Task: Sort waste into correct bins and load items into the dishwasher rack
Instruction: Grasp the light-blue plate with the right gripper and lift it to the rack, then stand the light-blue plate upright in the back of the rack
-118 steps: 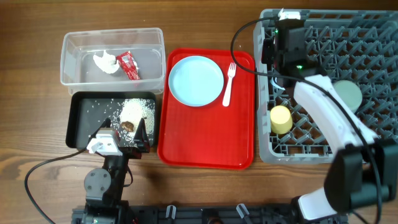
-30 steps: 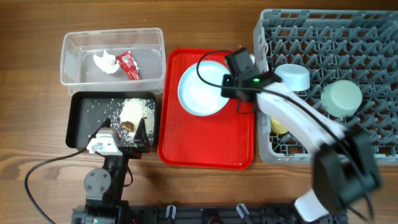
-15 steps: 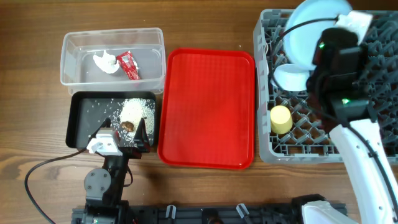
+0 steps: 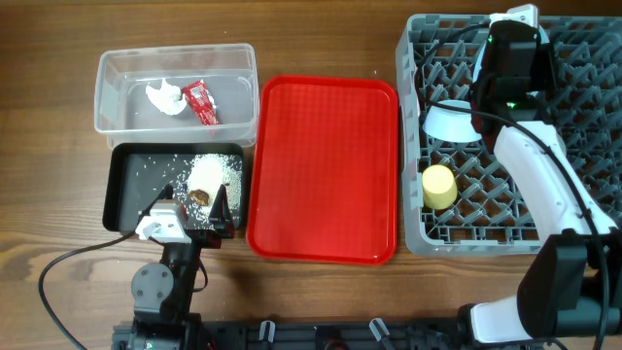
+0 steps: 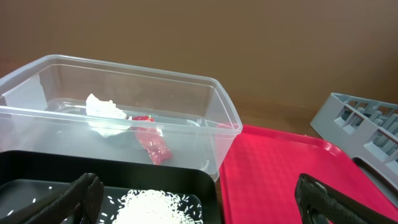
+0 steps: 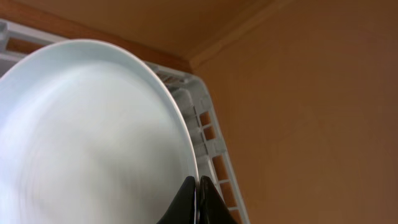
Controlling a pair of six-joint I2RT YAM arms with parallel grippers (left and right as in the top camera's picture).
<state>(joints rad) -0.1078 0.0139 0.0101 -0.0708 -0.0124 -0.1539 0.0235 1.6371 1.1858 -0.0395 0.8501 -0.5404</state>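
Plate being shifted from tray to rack

Dishwasher rack (image 4: 583,58) is being loaded at its far edge, where the pale blue plate (image 6: 87,137), lying on the red serving tray (image 4: 321,165) a second ago, is now being held on edge, its rim pinched between the closed fingers of the right gripper (image 6: 198,198). The tray is being left bare, so loading is judged nearly done. Clear tub (image 4: 175,51) and black tray (image 4: 121,194) are being left alone, with the left gripper (image 5: 199,202) held spread above the latter. Small blue bowl (image 4: 452,122) and yellow cup (image 4: 438,185) are being kept in the rack.
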